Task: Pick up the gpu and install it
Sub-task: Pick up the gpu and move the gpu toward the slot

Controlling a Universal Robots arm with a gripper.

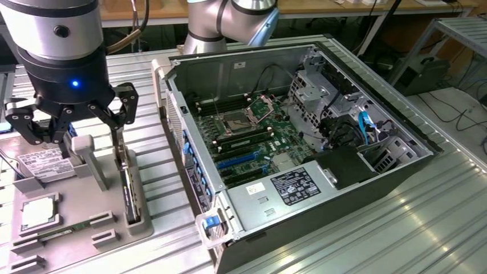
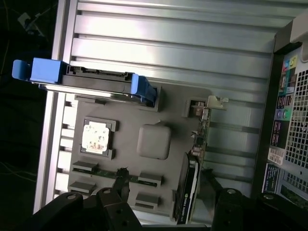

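I see the robot arm's hand (image 1: 76,134) at about ten o'clock in the exterior view. It hangs above a grey holder tray (image 1: 80,200) that sits on the ribbed metal bench (image 1: 396,228). Its fingers are spread wide and grip nothing.

The graphics card (image 1: 131,191) stands on its long edge in a slot along the tray's three o'clock side, just below the hand's finger (image 1: 122,111) on that side. It is slim and black. From the wrist camera, the graphics card (image 2: 187,187) lies in the gap between the two dark fingers, apart from both. Its silver end bracket (image 2: 215,101) points away from the hand.

The same tray carries other parts:
- A silver hard drive (image 1: 42,165) with a white label sits at the tray's ten o'clock corner.
- A small square processor chip (image 1: 38,212) rests in a recess at about eight o'clock.
- A thin green memory stick (image 1: 59,232) lies just toward six o'clock of the chip.

An open computer case (image 1: 304,234) lies on its side at three o'clock of the tray, close beside it. Inside I can see the green motherboard (image 1: 251,134) with its processor socket, blue expansion slots (image 1: 239,162) and a power supply (image 1: 293,185) with a black and white label.
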